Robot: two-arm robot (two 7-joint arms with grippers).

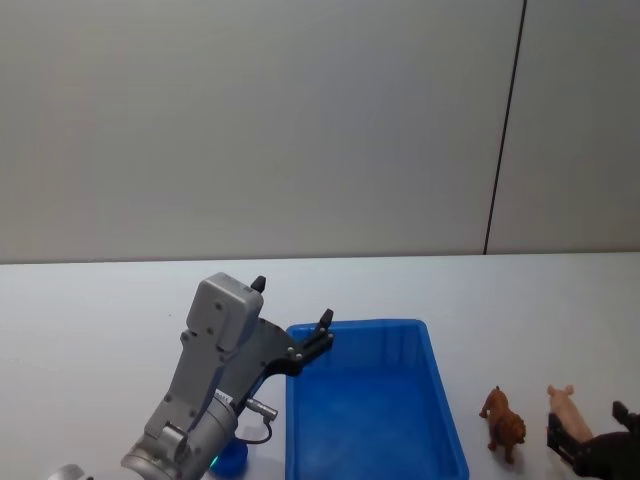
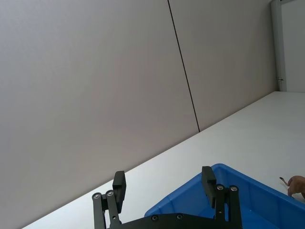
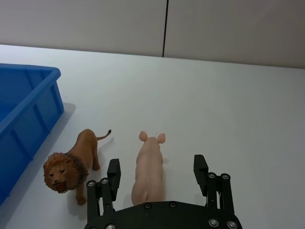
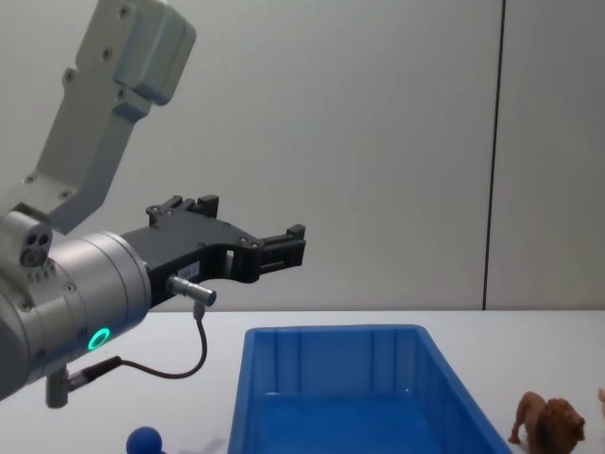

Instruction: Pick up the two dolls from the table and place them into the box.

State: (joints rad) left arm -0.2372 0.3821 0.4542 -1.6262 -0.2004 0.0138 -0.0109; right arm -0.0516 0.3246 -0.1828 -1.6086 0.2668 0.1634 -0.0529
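- The right tool [image 3: 157, 167] hangs low at the near right of the counter [image 1: 100, 320], fingers spread wide, just behind the pink pig [image 3: 148, 167].
- The pig stands facing away, and the brown lion [image 3: 78, 160] stands just beside it on the box side, facing back.
- A small blue toy [image 4: 144, 440] sits left of the blue box [image 4: 331, 331].
- The left tool [image 2: 163, 177], open, is raised over the box's far left corner.

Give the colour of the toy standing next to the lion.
Pale pink: the pig beside the brown lion. The right wrist view shows it best.
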